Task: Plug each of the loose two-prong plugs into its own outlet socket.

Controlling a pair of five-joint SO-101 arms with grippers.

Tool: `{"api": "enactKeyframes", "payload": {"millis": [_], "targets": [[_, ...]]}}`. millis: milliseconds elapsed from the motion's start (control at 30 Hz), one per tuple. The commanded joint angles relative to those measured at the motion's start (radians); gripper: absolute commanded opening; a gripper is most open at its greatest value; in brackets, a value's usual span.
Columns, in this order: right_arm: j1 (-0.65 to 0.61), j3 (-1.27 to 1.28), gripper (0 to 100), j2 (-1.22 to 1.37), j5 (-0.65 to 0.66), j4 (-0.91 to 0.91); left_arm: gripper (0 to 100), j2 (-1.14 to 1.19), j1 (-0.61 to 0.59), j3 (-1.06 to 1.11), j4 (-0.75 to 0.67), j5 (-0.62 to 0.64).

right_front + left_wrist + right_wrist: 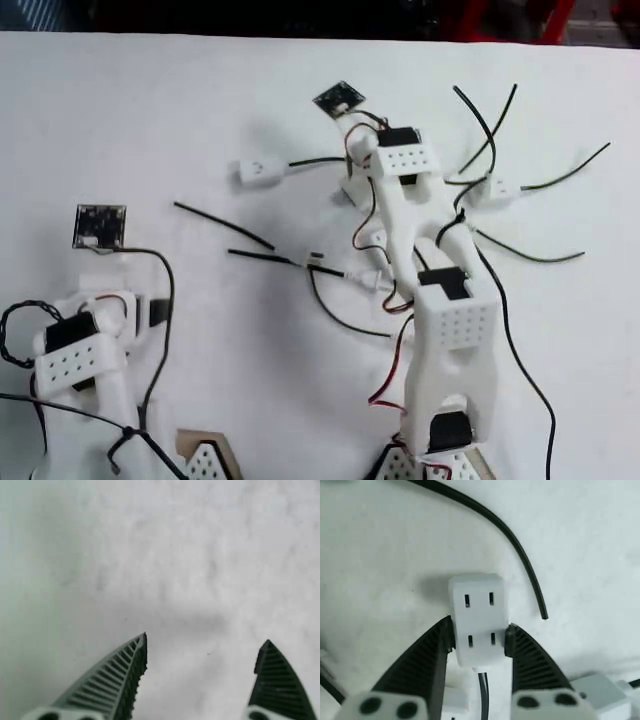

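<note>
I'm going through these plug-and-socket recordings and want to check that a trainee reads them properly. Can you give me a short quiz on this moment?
1. True or false: the right jaws are closed on the sides of a white socket block.
2. What lies under the left jaws? A) a loose plug B) bare table C) a black cord
3. Fill in: the face of the socket block shows ____ slots.

Key: 1 true; 2 B; 3 four.
</note>
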Motion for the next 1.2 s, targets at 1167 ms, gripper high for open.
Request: {"api": "enactKeyframes", "payload": {"millis": [1167], "targets": [[-0.495, 0.815, 4.1, -0.99, 0.233, 0.111, 34, -0.025, 0.002, 0.0, -0.02, 0.012]]}}
